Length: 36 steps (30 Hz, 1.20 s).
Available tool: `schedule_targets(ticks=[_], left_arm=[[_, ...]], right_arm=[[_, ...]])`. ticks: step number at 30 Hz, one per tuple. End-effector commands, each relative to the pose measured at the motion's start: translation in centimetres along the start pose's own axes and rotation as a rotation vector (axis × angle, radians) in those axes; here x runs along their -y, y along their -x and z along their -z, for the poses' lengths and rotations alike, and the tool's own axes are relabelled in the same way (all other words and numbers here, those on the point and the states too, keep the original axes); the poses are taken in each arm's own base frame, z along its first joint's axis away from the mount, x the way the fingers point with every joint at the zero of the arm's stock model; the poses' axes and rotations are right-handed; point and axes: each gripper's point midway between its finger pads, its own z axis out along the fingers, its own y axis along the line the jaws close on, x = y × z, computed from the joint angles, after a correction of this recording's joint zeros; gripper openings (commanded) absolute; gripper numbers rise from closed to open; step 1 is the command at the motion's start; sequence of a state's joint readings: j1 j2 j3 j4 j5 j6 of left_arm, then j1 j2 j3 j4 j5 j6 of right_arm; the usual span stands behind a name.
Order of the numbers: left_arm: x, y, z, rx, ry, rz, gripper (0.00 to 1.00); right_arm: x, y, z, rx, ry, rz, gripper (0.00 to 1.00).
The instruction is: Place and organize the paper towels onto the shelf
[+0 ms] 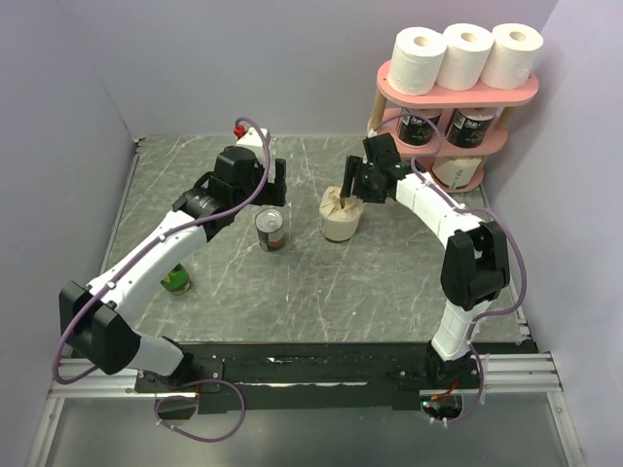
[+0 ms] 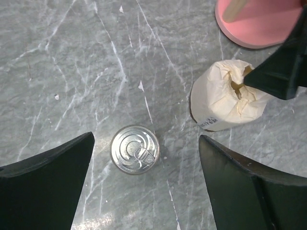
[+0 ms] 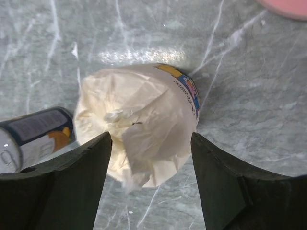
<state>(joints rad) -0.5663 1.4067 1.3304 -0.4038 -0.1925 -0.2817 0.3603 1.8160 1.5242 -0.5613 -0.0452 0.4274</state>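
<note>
The right gripper (image 3: 151, 139) hangs spread wide over the cream roll (image 1: 340, 219), which stands on end on the table (image 1: 292, 287) near the shelf (image 1: 458, 95), probably lining up a grasp. The left gripper (image 2: 146, 139) is also spread and holds nothing, above the can (image 2: 134, 154). 3 white rolls (image 1: 465, 56) fill the top tier.

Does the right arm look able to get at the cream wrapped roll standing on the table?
Probably yes. The right gripper hangs just above the cream roll with its jaws open on either side; the tin can stands apart to one side, and nothing blocks the jaws.
</note>
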Motion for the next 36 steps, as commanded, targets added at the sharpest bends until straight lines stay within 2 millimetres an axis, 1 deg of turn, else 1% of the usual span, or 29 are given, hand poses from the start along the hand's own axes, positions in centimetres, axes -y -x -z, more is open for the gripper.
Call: schedule_targets(ticks=[1,2,6,7,9,12,17,21,24,27,28,31,33,36], left_arm=[[-0.7,2.0,1.0,0.082,0.046,-0.002,0.96],[-0.9,2.0,1.1,0.085,0.053,-0.004,0.96],[-0.6,2.1,1.4,0.099,0.045,-0.006,0.96],[-0.7,2.0,1.3,0.099,0.049,-0.008,0.96],[-0.9,1.7,1.1,0.086,0.065,-0.015,0.96],[-0.8,1.6,1.0,0.08,0.064,-0.017,0.96],[-0.7,1.6,1.1,0.082,0.062,-0.018,0.96],[-0.7,1.6,1.0,0.078,0.063,-0.02,0.96],[-0.6,1.6,1.0,0.078,0.06,-0.02,0.96],[-0.6,1.7,1.0,0.079,0.058,-0.02,0.96],[-0.6,1.7,1.1,0.08,0.058,-0.019,0.96],[-0.6,1.8,1.1,0.082,0.06,-0.017,0.96],[-0.5,1.8,1.2,0.084,0.057,-0.017,0.96],[-0.6,1.8,1.2,0.084,0.06,-0.015,0.96]], right_arm=[[-1.0,2.9,4.5,0.104,0.026,0.031,0.75],[-0.7,2.9,4.5,0.109,0.023,0.025,0.74],[0.8,2.8,4.0,0.099,0.008,-0.017,0.66],[1.3,2.6,3.9,0.095,0.004,-0.026,0.66],[1.8,2.8,3.8,0.1,0.009,-0.046,0.64],[2.1,2.8,3.6,0.106,0.025,-0.063,0.63],[2.7,2.6,2.5,0.086,0.014,-0.076,0.62],[1.8,2.2,1.6,0.07,0.057,-0.082,0.62],[1.1,1.4,1.2,0.051,0.08,-0.084,0.64],[1.0,0.6,0.5,0.031,0.081,-0.093,0.64],[1.0,0.0,0.2,0.017,0.076,-0.094,0.64],[1.3,-0.9,-0.6,-0.004,0.062,-0.103,0.64],[1.1,-1.1,-0.8,-0.007,0.074,-0.104,0.64],[1.2,-2.1,-1.5,-0.034,0.062,-0.098,0.64]])
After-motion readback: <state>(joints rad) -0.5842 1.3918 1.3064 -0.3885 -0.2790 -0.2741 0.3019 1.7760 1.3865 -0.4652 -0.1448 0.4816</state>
